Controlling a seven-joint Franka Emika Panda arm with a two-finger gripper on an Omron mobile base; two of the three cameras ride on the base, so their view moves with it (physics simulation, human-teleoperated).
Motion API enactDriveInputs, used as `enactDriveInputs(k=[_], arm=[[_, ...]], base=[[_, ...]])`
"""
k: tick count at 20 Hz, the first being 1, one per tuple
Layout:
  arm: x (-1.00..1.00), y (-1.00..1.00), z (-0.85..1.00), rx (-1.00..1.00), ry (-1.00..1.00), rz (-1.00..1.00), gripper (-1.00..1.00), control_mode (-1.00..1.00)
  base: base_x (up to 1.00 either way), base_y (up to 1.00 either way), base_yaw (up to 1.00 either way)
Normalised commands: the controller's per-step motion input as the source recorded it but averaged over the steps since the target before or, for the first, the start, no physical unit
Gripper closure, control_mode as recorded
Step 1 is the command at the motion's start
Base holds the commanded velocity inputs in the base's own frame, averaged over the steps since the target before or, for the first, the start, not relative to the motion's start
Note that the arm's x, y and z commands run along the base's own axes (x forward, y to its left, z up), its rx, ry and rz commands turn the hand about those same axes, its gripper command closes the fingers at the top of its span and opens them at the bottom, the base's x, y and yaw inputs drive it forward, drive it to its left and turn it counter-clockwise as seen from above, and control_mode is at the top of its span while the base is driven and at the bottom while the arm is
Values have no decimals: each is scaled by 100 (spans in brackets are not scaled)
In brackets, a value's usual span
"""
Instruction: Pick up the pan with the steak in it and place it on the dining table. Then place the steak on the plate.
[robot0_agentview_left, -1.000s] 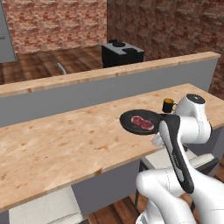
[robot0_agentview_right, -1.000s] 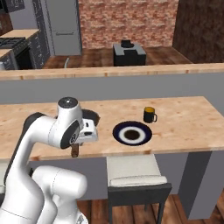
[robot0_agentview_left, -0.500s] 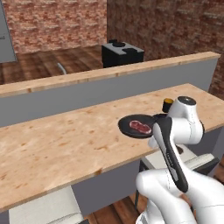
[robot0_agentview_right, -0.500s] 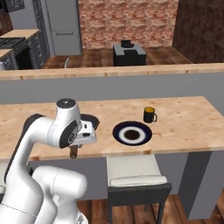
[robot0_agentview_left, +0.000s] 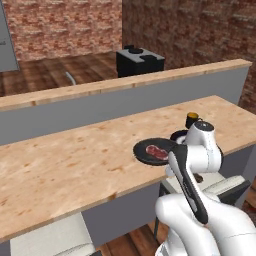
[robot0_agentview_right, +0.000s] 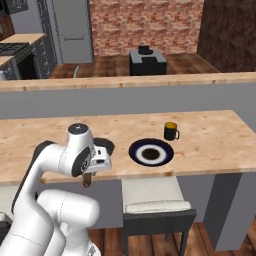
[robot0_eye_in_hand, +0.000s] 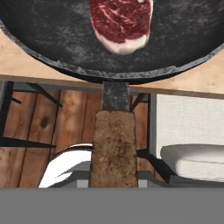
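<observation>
The black pan (robot0_agentview_left: 150, 152) sits low over the near edge of the light wooden dining table (robot0_agentview_left: 65, 160), and I cannot tell if it touches. The red marbled steak (robot0_agentview_left: 157, 151) lies inside it, also close up in the hand view as steak (robot0_eye_in_hand: 121, 21) in the pan (robot0_eye_in_hand: 52, 39). The pan's brown wooden handle (robot0_eye_in_hand: 113, 148) juts out past the table edge. My gripper (robot0_agentview_right: 89, 172) is shut on that handle, out past the edge. The dark-rimmed plate (robot0_agentview_right: 151, 152) lies on the table just right of the pan; the arm hides part of the plate (robot0_agentview_left: 178, 134).
A dark mug (robot0_agentview_right: 171, 131) with a yellow inside stands behind the plate. A white-cushioned stool (robot0_agentview_right: 157, 204) sits under the table edge by the plate, another stool (robot0_agentview_left: 50, 240) to the left. A higher wooden ledge (robot0_agentview_left: 125, 84) runs behind the table.
The pan with the steak has come down and toward the near table edge, slightly left. The hand has lowered with it, still shut on the handle.
</observation>
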Motion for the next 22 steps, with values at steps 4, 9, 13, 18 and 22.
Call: enactDriveInputs(k=[4,9,13,18,22], arm=[[55,0,-41,0,0,-1,100,-100],[70,0,-30,0,0,-2,100,-100],[73,0,-21,0,3,-1,100,-100],[31,0,-13,0,2,0,100,-100],[0,0,-3,0,1,0,100,-100]], base=[[0,0,0],[0,0,0],[0,0,0],[0,0,0],[0,0,0]])
